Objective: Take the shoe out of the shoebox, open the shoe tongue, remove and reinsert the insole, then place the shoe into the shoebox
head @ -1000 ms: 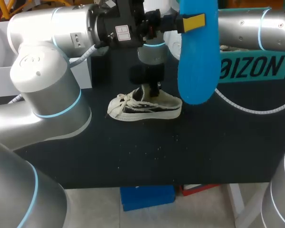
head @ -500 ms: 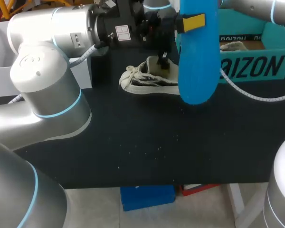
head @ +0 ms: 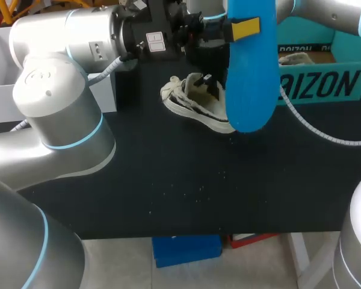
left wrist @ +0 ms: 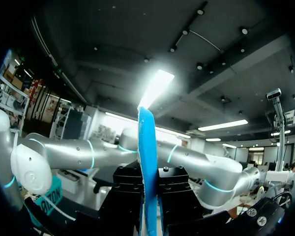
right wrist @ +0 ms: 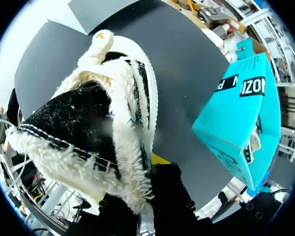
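The near half of the table (head: pixel 192 192) is bare black surface and gives the widest passage. The left arm (head: pixel 60 102) fills the left side. The left gripper (head: pixel 234 29) pinches the insole (head: pixel 249 72) upright and high. Seen from above, the insole covers the gap between the shoe (head: pixel 195 99) and the shoebox (head: pixel 325 81). The right gripper (head: pixel 207 81) clamps the shoe from above. A cable (head: pixel 316 133) hangs before the shoebox, and a pale item (head: pixel 295 58) lies inside it.
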{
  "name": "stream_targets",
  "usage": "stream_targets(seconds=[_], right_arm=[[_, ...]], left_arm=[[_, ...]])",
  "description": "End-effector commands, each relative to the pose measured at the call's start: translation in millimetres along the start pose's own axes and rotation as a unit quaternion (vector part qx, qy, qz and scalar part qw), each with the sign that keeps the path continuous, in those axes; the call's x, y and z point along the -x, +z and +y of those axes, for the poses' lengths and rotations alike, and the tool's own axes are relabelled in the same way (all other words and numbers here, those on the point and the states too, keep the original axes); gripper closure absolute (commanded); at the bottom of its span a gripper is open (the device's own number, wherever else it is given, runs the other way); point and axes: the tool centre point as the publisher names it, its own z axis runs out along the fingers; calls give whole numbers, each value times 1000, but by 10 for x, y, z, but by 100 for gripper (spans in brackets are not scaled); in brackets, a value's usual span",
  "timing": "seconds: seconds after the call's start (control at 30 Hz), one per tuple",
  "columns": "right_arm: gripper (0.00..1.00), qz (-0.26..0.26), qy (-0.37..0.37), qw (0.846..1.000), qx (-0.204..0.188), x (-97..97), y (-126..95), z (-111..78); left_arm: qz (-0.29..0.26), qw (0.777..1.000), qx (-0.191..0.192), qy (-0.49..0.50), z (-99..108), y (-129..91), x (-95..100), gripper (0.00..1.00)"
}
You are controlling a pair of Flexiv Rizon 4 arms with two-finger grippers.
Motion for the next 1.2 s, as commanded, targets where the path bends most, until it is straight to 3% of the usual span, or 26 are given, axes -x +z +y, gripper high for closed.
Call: stream_targets(seconds=[0.03, 0.2, 0.57, 0.77, 0.93, 1.13, 1.17, 1.2], right_arm=[[100, 15, 415, 910, 4, -113, 125, 30], [100, 22, 435, 900, -5, -213, 254, 19], [100, 16, 458, 889, -17, -212, 451, 24], [100, -1, 457, 889, -24, -234, 616, 57], [100, -34, 436, 899, -32, -317, 823, 75], [100, -51, 430, 901, -35, -390, 867, 99], [69, -53, 427, 902, -36, -395, 870, 94], [0, -49, 428, 902, -36, -400, 871, 87]], left_arm=[[-1, 1000, 0, 0, 8, 7, 2, 100], [-1, 1000, 0, 0, 8, 7, 2, 100], [-1, 1000, 0, 0, 8, 7, 2, 100], [-1, 1000, 0, 0, 8, 7, 2, 100], [-1, 1000, 0, 0, 8, 7, 2, 100], [-1, 1000, 0, 0, 8, 7, 2, 100], [-1, 1000, 0, 0, 8, 7, 2, 100], [-1, 1000, 0, 0, 8, 7, 2, 100]])
